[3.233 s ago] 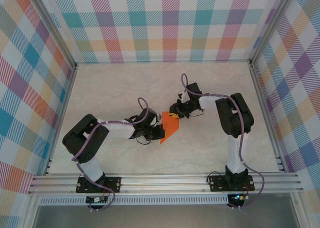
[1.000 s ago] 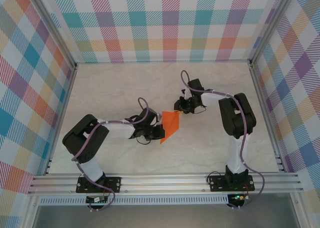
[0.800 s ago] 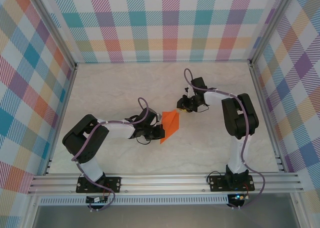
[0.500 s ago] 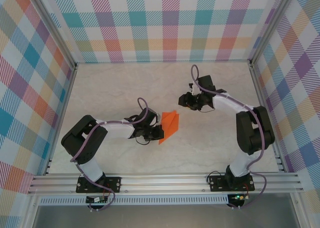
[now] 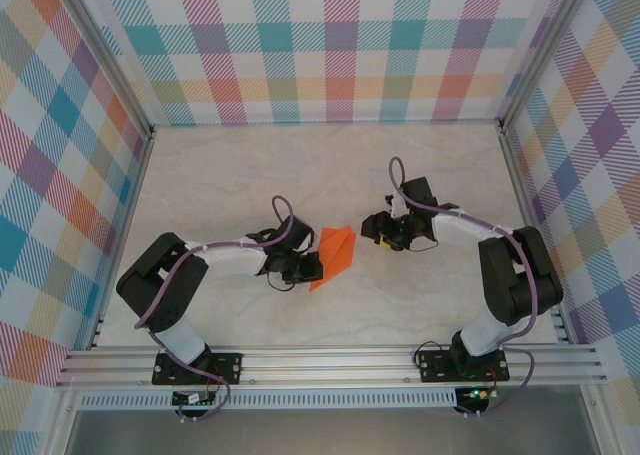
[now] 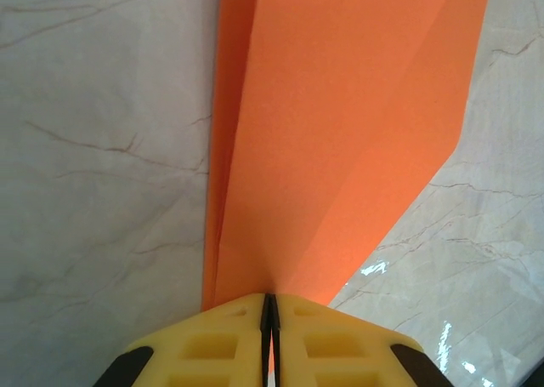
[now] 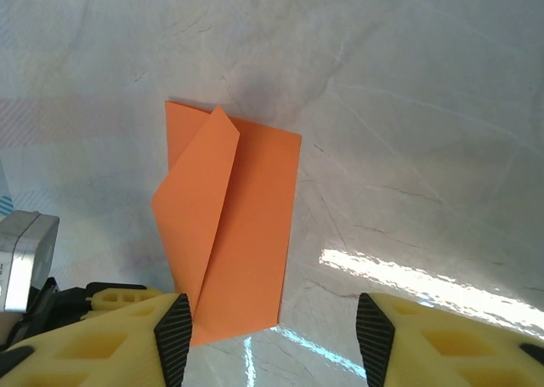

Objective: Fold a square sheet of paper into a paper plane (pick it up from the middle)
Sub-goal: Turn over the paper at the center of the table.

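The square sheet of paper (image 5: pixel 335 254) is bright orange and folded into a long creased wedge on the marble table. My left gripper (image 5: pixel 309 267) is shut on its near left edge. In the left wrist view the yellow fingers (image 6: pixel 221 340) meet with the paper (image 6: pixel 340 132) pinched in the seam and fanning away from them. My right gripper (image 5: pixel 376 229) stands open just right of the paper and touches nothing. In the right wrist view its black pads (image 7: pixel 174 329) spread wide, and the paper (image 7: pixel 242 234) lies flat ahead with one flap folded over.
The pale marble table (image 5: pixel 240 175) is bare around the arms. Checked walls (image 5: pixel 330 45) close in the back and both sides. An aluminium rail (image 5: pixel 330 360) runs along the near edge, carrying both arm bases.
My right gripper has opened, let go of the paper's far corner and pulled back to the right, its elbow swinging outward. The paper has settled slightly lower and to the left, still in the left gripper.
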